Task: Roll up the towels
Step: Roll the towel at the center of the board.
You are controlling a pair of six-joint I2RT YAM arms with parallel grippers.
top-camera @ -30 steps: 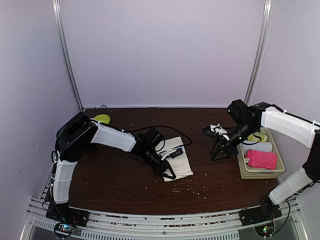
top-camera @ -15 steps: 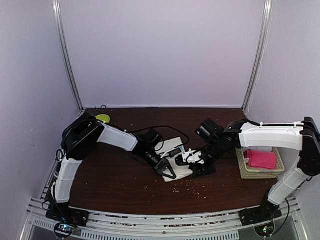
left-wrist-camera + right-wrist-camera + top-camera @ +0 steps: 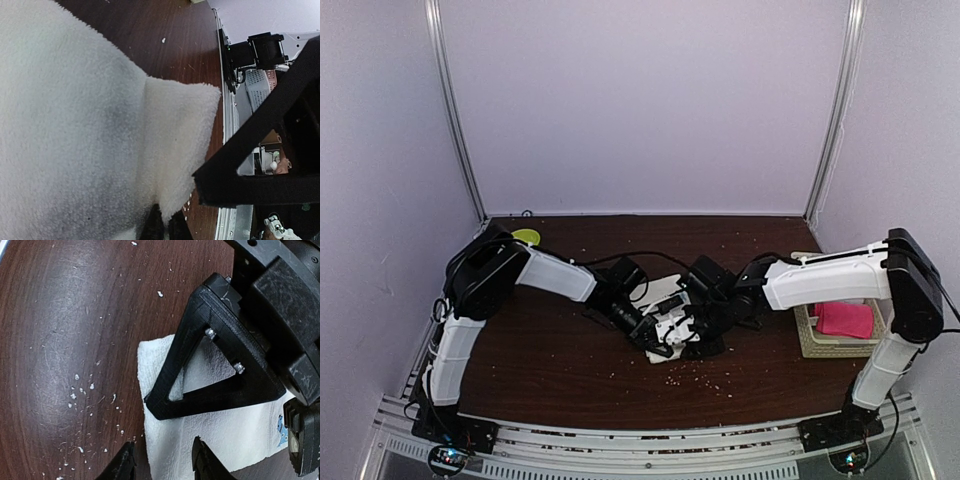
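The cream towel (image 3: pixel 663 292) lies flat at the middle of the dark table, mostly covered by both grippers. My left gripper (image 3: pixel 662 348) is shut on its near edge; in the left wrist view the black jaws (image 3: pixel 165 227) pinch a folded flap of the towel (image 3: pixel 75 125). My right gripper (image 3: pixel 692 340) is open and hangs low over the same corner. In the right wrist view its fingertips (image 3: pixel 162 467) straddle the edge of the towel (image 3: pixel 225 440), one over wood, one over cloth. A small blue mark (image 3: pixel 281 427) shows on the cloth. The pink towel (image 3: pixel 844 319) lies in the basket.
A woven basket (image 3: pixel 807 340) stands at the right edge of the table. A yellow-green bowl (image 3: pixel 525 237) sits at the back left corner. White crumbs (image 3: pixel 695 378) are scattered in front of the towel. The left gripper's triangular finger (image 3: pixel 200 375) lies close in front of my right gripper.
My right arm has swung left from beside the basket to the cream towel, ending next to the left gripper. The left gripper has stayed shut on the towel.
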